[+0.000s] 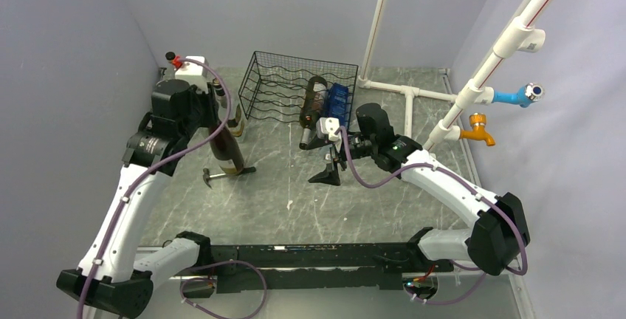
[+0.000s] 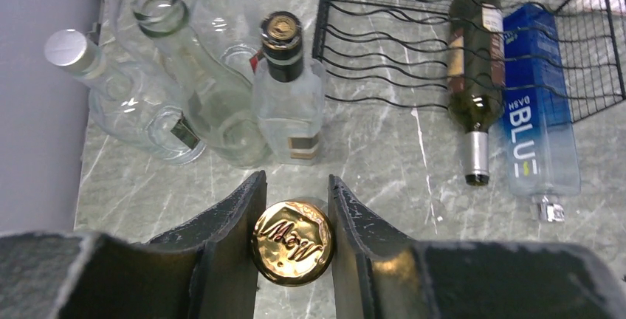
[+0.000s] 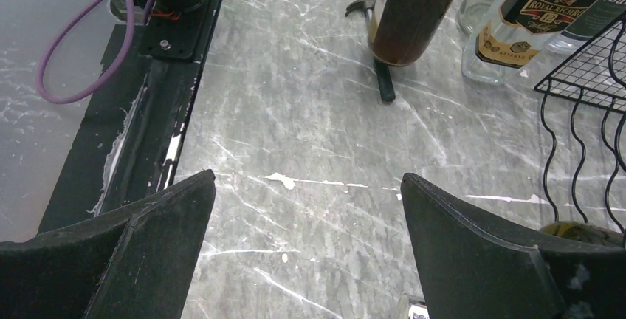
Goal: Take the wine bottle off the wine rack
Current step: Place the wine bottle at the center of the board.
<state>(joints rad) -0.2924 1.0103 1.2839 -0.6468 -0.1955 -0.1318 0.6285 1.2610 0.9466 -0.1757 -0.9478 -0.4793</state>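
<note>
Left gripper (image 2: 294, 180) is closed on the gold cap of the wine bottle (image 2: 292, 241), one dark finger on each side of it. This bottle, of dark brown glass, is held upright just above the table (image 3: 310, 127), outside the wine rack (image 1: 274, 83) and to the left of it. A small hammer (image 1: 224, 174) lies at its foot. Just behind it stand several clear glass bottles (image 2: 193, 83), one square with a black neck; they are between it and the back wall. The rack is of thin black wire with wavy rows. In it lie a green bottle (image 2: 472, 60) and a blue bottle (image 2: 535, 112), side by side, with their necks out over the front. The right gripper (image 3: 306, 186) is wide open and holds nothing, near these necks. The table is grey, marbled and scratched.
</note>
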